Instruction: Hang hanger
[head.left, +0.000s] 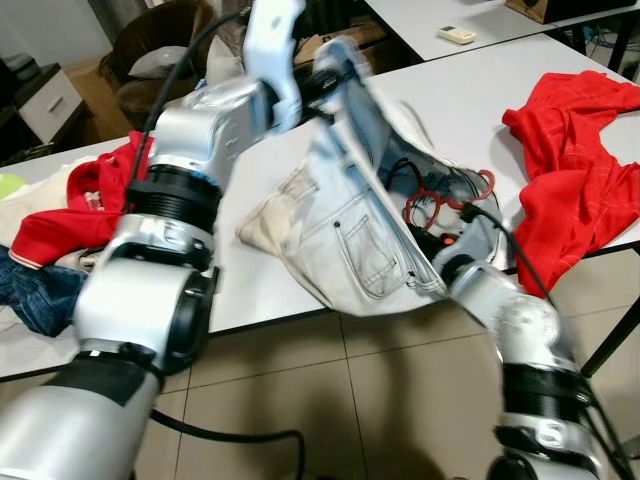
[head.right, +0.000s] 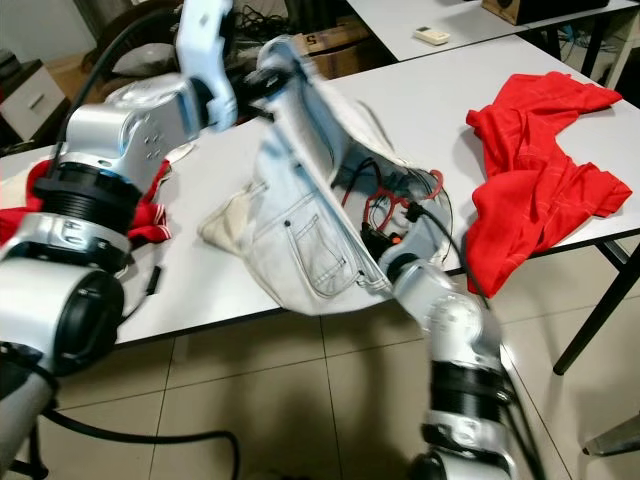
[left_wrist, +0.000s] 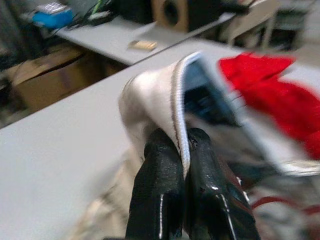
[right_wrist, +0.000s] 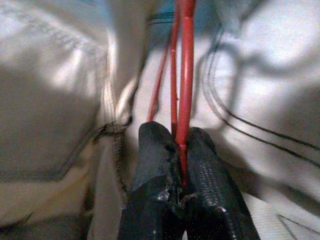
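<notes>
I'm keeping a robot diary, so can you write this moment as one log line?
left pincer: shut on jeans waistband, lifted over table | right pincer: shut on red hanger inside jeans | hanger not hung yet

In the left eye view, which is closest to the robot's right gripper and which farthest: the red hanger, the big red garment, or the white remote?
1. Red hanger: in the right gripper, inside the pale jeans.
2. Red garment: table's right side.
3. White remote: on the far table.

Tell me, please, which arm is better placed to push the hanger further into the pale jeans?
Probably the right. The right claw is shut on the red hanger, inside the pale jeans. The left claw is busy pinching the waistband, lifting it open.
</notes>
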